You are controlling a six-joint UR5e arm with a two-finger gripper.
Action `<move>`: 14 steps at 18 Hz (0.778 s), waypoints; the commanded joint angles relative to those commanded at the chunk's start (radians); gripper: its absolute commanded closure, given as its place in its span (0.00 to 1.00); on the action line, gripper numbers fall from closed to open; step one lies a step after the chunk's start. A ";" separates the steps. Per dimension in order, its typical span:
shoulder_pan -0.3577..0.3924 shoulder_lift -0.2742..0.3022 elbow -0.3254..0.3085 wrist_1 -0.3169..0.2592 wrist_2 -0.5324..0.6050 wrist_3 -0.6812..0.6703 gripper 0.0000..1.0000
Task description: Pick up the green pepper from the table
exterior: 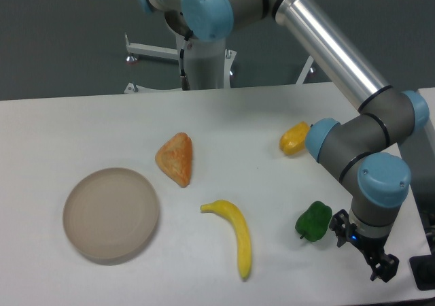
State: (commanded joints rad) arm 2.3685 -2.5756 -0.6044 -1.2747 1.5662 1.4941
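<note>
Camera, green pepper (pixel 313 221), stem toward lower left

The arm (pixel 340 47) has a polished silver tube, dark grey joint housings with light-blue round caps, and a small black gripper (pixel 363 248) at lower right.

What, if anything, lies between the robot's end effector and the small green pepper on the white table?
Nothing visible: the end effector sits just right of the glossy dark-green lumpy pepper, with only bare white tabletop between them.
</note>
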 joint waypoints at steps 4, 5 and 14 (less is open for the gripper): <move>-0.008 0.015 -0.014 -0.003 -0.002 0.000 0.00; -0.008 0.017 -0.014 -0.003 0.000 0.000 0.00; 0.015 0.089 -0.113 -0.032 -0.067 -0.018 0.00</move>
State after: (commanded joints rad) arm 2.3837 -2.4867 -0.7177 -1.3068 1.4989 1.4758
